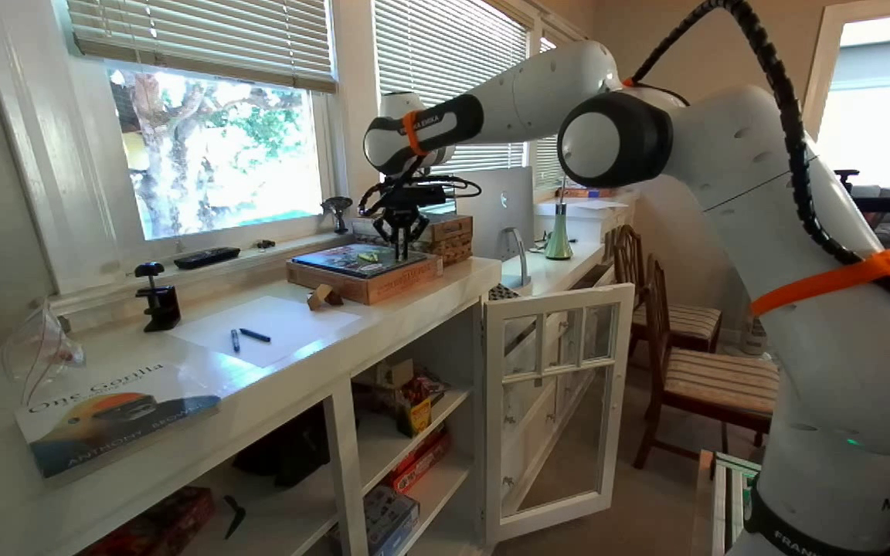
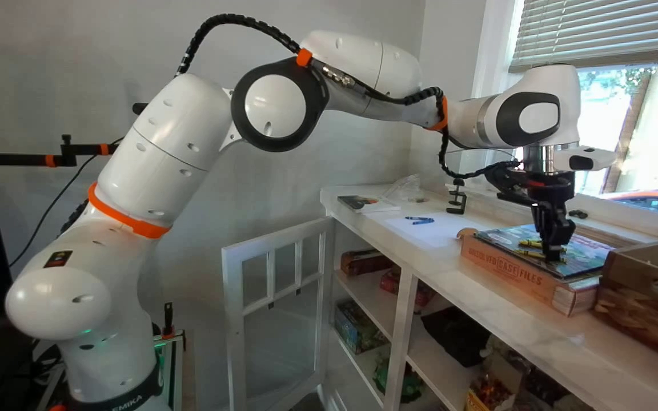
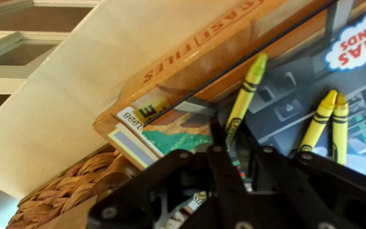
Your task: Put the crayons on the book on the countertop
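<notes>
Three yellow crayons lie over the dark blue picture book (image 3: 284, 98) in the wrist view. One crayon (image 3: 244, 95), tip pointing away, runs up between my fingertips, which flank it closely; its lower end is lost among the dark fingers. The paired crayons (image 3: 318, 124) rest to the right of my gripper (image 3: 230, 128). In an exterior view my gripper (image 2: 553, 251) points straight down at the book's cover. The book sits on an orange box (image 2: 506, 267), which stands on the white countertop (image 1: 414, 315).
White paper (image 1: 298, 316) holds two dark blue sticks (image 1: 246, 337). A gorilla book (image 1: 117, 417), a black clamp (image 1: 159, 309) and a small brown piece (image 1: 324, 297) stand along the worktop. Beside the box is a wooden basket (image 2: 637, 297). A glazed cabinet door (image 1: 553, 409) juts out below.
</notes>
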### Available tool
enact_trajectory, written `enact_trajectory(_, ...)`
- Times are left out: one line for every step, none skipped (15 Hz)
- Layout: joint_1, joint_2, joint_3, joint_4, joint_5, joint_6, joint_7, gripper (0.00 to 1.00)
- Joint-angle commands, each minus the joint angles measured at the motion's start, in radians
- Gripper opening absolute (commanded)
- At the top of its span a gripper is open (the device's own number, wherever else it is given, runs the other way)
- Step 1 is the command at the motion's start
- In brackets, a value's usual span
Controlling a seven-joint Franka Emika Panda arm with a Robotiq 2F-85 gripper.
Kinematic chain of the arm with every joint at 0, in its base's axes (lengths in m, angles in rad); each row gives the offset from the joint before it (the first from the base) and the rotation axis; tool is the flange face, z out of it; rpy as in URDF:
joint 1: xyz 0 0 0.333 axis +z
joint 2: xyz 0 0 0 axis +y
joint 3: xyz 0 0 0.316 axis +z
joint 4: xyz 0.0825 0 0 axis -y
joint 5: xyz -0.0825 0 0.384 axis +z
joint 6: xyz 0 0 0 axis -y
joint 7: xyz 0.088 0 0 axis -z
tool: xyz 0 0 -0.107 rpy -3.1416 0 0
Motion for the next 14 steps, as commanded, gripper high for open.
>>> enact_trajectory(0.001, 0.041, 0.001, 0.054, 0.006, -0.045, 0.025, 0.00)
enact_trajectory(0.002, 0.043, 0.001, 0.056, 0.005, -0.047, 0.025, 0.02)
enact_trajectory(0.001, 0.043, 0.003, 0.059, 0.008, -0.056, 0.022, 0.03)
enact_trajectory(0.001, 0.036, 0.008, 0.055, 0.015, -0.060, 0.013, 0.03)
enact_trajectory(0.001, 0.026, 0.014, 0.048, 0.019, -0.057, 0.005, 0.03)
enact_trajectory(0.004, 0.010, 0.022, 0.032, 0.022, -0.048, -0.006, 0.03)
enact_trajectory(0.008, -0.008, 0.032, 0.014, 0.026, -0.037, -0.018, 0.03)
enact_trajectory(0.012, -0.029, 0.043, -0.005, 0.031, -0.029, -0.034, 0.03)
enact_trajectory(0.017, -0.045, 0.053, -0.022, 0.031, -0.019, -0.044, 0.03)
enact_trajectory(0.021, -0.058, 0.066, -0.031, 0.032, -0.016, -0.056, 0.03)
enact_trajectory(0.026, -0.078, 0.077, -0.054, 0.030, -0.002, -0.068, 0.03)
enact_trajectory(0.031, -0.097, 0.088, -0.074, 0.030, 0.006, -0.080, 0.03)
enact_trajectory(0.035, -0.119, 0.097, -0.097, 0.028, 0.015, -0.094, 0.03)
enact_trajectory(0.040, -0.140, 0.107, -0.124, 0.029, 0.026, -0.104, 0.03)
